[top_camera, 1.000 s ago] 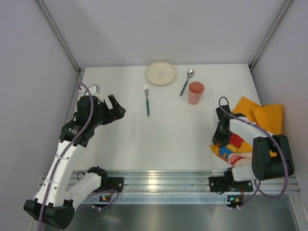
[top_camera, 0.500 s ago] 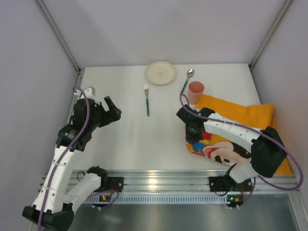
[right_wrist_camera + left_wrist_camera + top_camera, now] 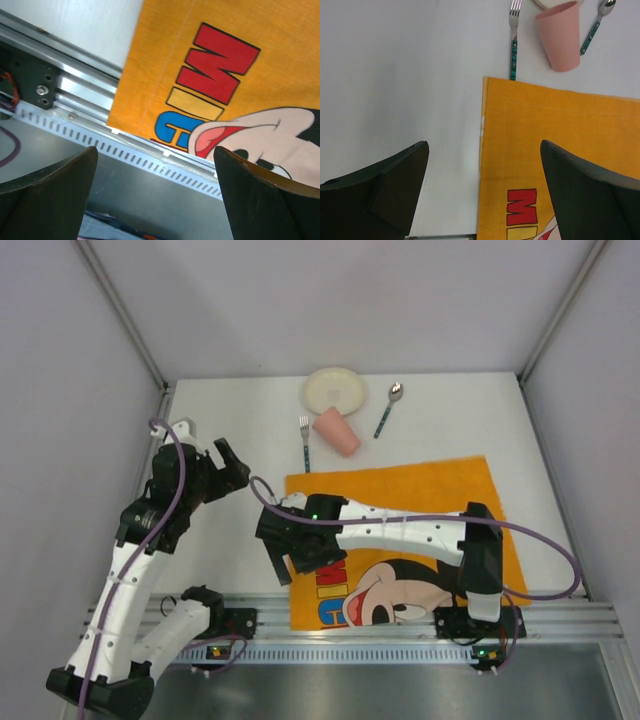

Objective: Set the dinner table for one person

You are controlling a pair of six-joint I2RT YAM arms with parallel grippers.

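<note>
Laying out the placemat (image 3: 420,500) is looking like the step in hand. The orange cloth is lying flat on the white counter (image 3: 230,410), with its near edge hanging over the front rail (image 3: 380,618). The right pincer (image 3: 282,558) is hovering above the mat's near left corner, jaws standing wide with nothing between them. The left pincer (image 3: 232,462) is hanging over bare counter near the mat's far left corner, equally wide and empty.

Beyond the mat's far edge the plate (image 3: 335,392), fork (image 3: 305,448) and spoon (image 3: 386,410) are waiting, well apart from both pincers. The pink cup (image 3: 336,431) is lying tipped on its side between fork and spoon, its mouth seemingly touching the plate.

The next move, I am judging, is calling for the right arm to be lifting clear of the cloth. After that comes either sliding the mat back from the edge or fetching the plate onto its middle. The cup is needing righting too, and it is likely to roll if nudged.
</note>
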